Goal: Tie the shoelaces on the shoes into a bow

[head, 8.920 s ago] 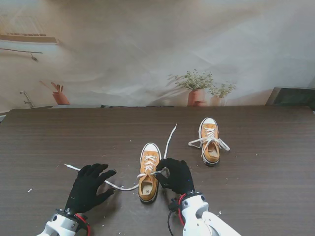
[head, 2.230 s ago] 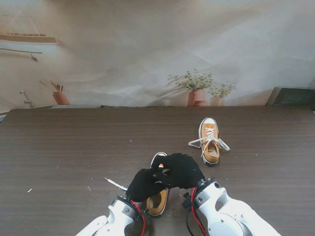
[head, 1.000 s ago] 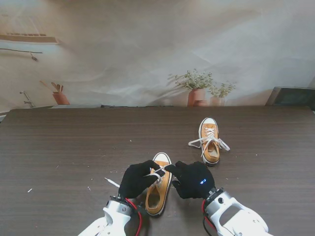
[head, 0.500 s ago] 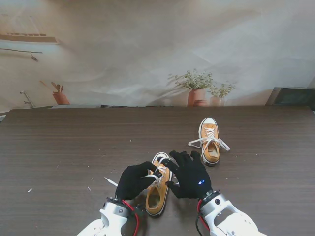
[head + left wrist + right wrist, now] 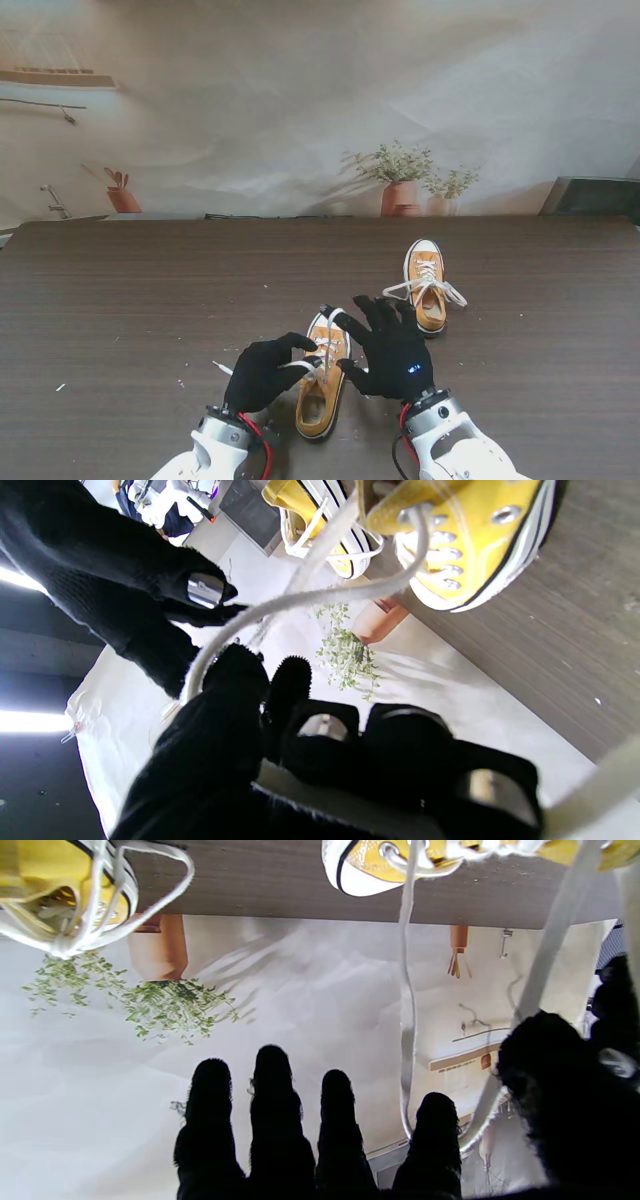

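Over the near shoe point(image 5: 322, 375), the left robot hand point(image 5: 265, 372) pinches a lace point(image 5: 320, 596) while the right robot hand point(image 5: 393, 350), fingers spread, has a lace looped over one finger.

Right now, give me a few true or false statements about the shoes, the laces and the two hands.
1. Two yellow shoes are on the table. True: the near shoe and the far shoe.
2. The far shoe lies to the near shoe's left. False: it is to the right, farther from me.
3. The left hand holds a lace of the near shoe. True.
4. The right hand is a closed fist. False: its fingers are spread, a lace draped beside them.
5. The far shoe has no laces. False: white laces show.
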Motion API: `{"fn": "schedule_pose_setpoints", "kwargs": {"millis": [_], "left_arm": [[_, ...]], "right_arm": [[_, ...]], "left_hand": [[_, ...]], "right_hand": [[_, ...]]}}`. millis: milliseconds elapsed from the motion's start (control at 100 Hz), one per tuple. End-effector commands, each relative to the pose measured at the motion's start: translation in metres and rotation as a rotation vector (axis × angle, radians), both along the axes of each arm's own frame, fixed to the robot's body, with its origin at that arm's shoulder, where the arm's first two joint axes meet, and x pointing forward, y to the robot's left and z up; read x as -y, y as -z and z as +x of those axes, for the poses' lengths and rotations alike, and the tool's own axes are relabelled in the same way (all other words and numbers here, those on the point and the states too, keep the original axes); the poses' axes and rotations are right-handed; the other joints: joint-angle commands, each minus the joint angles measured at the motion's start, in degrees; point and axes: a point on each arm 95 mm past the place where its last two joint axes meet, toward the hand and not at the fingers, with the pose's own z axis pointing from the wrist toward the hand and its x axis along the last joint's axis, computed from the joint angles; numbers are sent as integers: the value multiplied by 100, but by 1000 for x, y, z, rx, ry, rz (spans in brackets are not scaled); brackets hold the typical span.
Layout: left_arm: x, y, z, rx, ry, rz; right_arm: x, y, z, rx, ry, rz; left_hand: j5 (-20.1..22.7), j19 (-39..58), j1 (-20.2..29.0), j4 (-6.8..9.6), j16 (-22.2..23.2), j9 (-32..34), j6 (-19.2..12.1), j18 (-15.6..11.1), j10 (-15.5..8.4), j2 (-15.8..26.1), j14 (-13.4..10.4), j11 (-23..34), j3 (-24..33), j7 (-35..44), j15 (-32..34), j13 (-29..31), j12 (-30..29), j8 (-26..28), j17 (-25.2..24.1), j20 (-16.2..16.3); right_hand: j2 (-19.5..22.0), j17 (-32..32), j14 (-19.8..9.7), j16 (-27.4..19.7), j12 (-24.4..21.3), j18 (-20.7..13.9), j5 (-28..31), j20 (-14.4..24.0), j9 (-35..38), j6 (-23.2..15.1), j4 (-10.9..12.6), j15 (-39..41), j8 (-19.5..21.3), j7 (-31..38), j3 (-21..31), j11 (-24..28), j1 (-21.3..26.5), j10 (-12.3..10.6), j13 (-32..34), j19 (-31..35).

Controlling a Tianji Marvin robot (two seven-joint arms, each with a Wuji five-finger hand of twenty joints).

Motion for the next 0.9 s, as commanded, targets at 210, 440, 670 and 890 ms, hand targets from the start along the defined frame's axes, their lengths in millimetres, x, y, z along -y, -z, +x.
{"fn": "schedule_pose_setpoints", "kwargs": {"millis": [210,440,670,890], "left_arm": [[-22,1,-13,18,-32,46],[-38,5,-20,17,-82,68],[-46,0,-22,27,-121,81],[-50,-11,-18,62,-137,103]], "right_arm": [[-1,6,-12,-51,62,-1],[4,7,-6,-93,40,147],[6,5,-5,-181,16,367],[4,3,-4,-254,28,603]], "left_hand": [[-113,586,135,121,154,7,-150,-135,-61,283,-121,198,-266,-729,-42,262,113,6,117,-106],[-89,563,127,116,177,7,-132,-103,-48,288,-98,217,-256,-779,7,268,110,21,114,-121],[-52,577,152,115,183,26,-126,-77,-44,287,-83,225,-248,-769,24,263,104,42,114,-118],[-39,582,165,112,182,35,-126,-72,-60,296,-91,230,-255,-741,32,263,99,65,115,-116]], "right_hand": [[-53,1524,-182,1760,2540,250,-63,1540,527,-479,148,4062,407,1218,-395,3073,-174,116,763,2549],[-203,2962,-196,1924,3051,370,256,2039,2652,539,123,5522,548,1385,-119,3366,-11,-72,2258,4106],[-178,2393,184,1361,1534,726,275,1464,2933,2159,88,3872,373,1144,321,1659,18,-4,2169,3072],[-355,1952,422,816,303,879,709,764,3256,2335,32,2104,455,1200,689,415,131,294,2278,1944]]}}
